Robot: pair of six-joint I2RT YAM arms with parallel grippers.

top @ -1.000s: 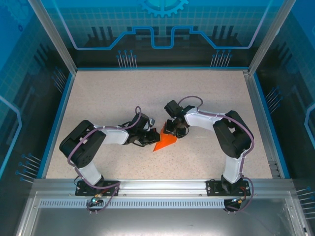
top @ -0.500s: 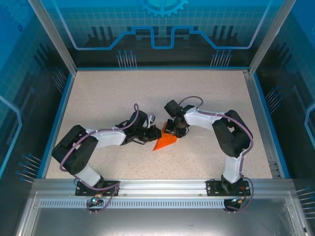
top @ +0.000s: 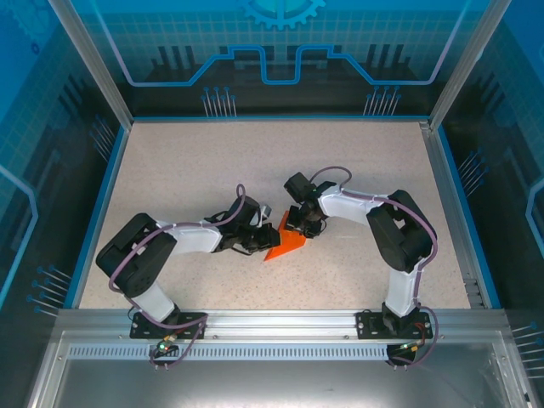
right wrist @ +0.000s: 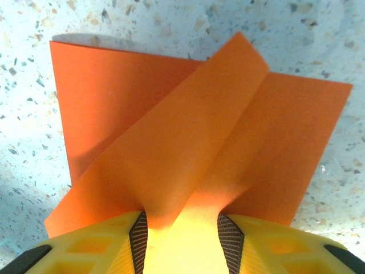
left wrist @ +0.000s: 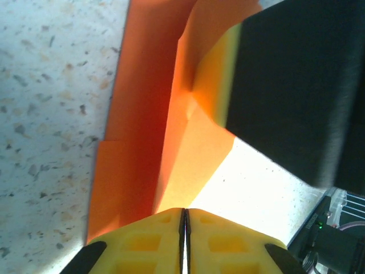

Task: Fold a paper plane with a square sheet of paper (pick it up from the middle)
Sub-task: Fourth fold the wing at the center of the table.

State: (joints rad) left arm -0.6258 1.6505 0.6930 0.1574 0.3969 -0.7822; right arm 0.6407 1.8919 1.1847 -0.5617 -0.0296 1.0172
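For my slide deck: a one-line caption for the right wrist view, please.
Right gripper partly open over a fold of the orange paper lying on the speckled table.

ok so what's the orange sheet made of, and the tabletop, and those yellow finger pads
Orange sheet: thin matte paper; it holds sharp creases and a lifted flap.
Tabletop: pale with dark flecks, likely stone-look laminate or composite.
Yellow finger pads: probably moulded plastic or rubber, with recessed pockets.

Orange paper (top: pixel 286 246) on table (top: pixel 187 161); left, right jaws at its edges
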